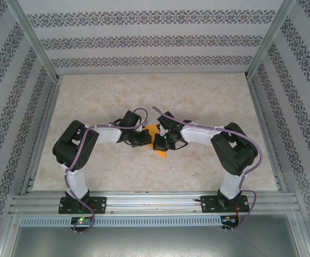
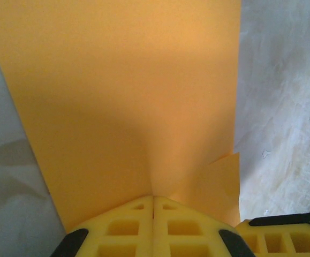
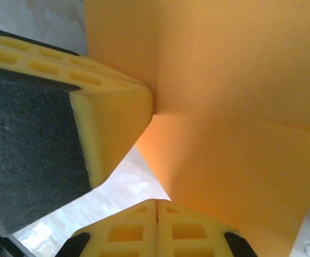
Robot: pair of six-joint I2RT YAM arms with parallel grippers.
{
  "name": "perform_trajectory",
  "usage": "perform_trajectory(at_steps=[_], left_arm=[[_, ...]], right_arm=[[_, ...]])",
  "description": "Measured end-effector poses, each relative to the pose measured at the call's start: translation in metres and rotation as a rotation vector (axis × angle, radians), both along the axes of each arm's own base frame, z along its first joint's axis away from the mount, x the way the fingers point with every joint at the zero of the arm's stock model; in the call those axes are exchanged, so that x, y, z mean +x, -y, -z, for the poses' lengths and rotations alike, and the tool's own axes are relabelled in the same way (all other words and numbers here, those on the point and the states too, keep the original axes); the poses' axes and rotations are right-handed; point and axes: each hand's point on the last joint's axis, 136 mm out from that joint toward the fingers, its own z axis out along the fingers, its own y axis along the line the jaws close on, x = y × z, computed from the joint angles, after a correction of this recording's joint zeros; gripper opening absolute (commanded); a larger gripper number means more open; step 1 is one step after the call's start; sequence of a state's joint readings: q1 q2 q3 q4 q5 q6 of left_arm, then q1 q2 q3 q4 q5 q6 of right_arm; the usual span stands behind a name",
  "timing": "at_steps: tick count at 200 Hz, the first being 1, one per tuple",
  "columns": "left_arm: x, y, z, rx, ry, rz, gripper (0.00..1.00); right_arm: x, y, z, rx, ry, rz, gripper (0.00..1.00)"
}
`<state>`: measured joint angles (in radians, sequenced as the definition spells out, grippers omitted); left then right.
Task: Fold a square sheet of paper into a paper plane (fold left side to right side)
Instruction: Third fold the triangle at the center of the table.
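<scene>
Top view: thin matte orange square sheet of paper (image 1: 156,140) at the middle of the pale marbled desk (image 1: 90,107).
Left wrist: left gripper (image 2: 153,199) pressed together, pinching the sheet, a part-folded flap alongside.
Right wrist: right gripper (image 3: 157,203) likewise closed, apparently on the paper's edge.
Probably mid left-to-right fold; next calls for aligning edges, then creasing flat.

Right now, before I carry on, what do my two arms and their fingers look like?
Left arm and right arm: white links, black joint housings, black bases, a lilac cable looped along each. Left fingers and right fingers: yellow wedges with rectangular cut-outs, black at the outer corners.
</scene>
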<state>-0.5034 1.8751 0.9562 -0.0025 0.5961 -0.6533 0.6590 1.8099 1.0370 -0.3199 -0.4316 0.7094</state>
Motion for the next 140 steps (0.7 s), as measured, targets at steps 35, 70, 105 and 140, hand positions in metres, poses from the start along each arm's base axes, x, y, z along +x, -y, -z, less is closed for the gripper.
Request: perform_trajectory(at_steps=[35, 70, 105, 140], left_arm=[[0.0, 0.0, 0.0, 0.004, -0.001, 0.0, 0.0], [0.0, -0.001, 0.0, 0.009, -0.002, 0.0, 0.0], [0.001, -0.002, 0.0, 0.021, -0.001, 0.001, 0.0], [0.001, -0.002, 0.0, 0.029, 0.001, 0.008, 0.0]], right_arm=[[0.004, -0.003, 0.003, 0.004, 0.004, 0.002, 0.0], [0.003, -0.002, 0.011, -0.011, -0.014, 0.003, 0.0], [0.002, 0.002, 0.014, -0.032, -0.017, 0.008, 0.0], [0.001, 0.005, 0.014, -0.044, -0.013, 0.01, 0.0]])
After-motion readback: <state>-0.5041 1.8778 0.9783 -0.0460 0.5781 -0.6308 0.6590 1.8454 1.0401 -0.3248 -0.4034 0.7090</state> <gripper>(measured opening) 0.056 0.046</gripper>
